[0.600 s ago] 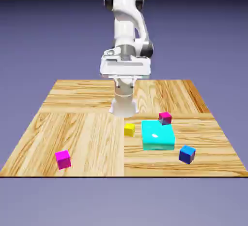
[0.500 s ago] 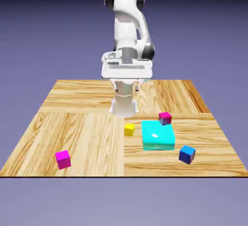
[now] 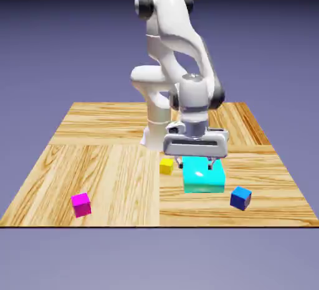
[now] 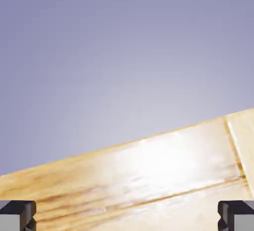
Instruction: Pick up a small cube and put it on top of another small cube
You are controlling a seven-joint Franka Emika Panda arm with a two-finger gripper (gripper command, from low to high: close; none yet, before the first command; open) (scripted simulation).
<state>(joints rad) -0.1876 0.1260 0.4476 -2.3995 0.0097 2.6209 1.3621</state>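
- table [image 3: 106, 158]: wood planks, visible grain, light varnish; bright sheen patch in hand view [image 4: 163, 165]
- arm [image 3: 177, 40]: smooth glossy white plastic look, dark joint caps
- gripper [image 3: 197, 162]: grey, metal-like body; fingertips [image 4: 18, 215] matt dark grey
- big cyan block [image 3: 204, 178]: smooth, glossy, white highlight on top
- blue cube [image 3: 240, 198]: smooth, slight shine
- yellow cube [image 3: 166, 167]: smooth, plain
- magenta cube [image 3: 81, 205]: smooth, plain

Tool [image 3: 195, 162] now lower, over cyan block [image 3: 203, 180].
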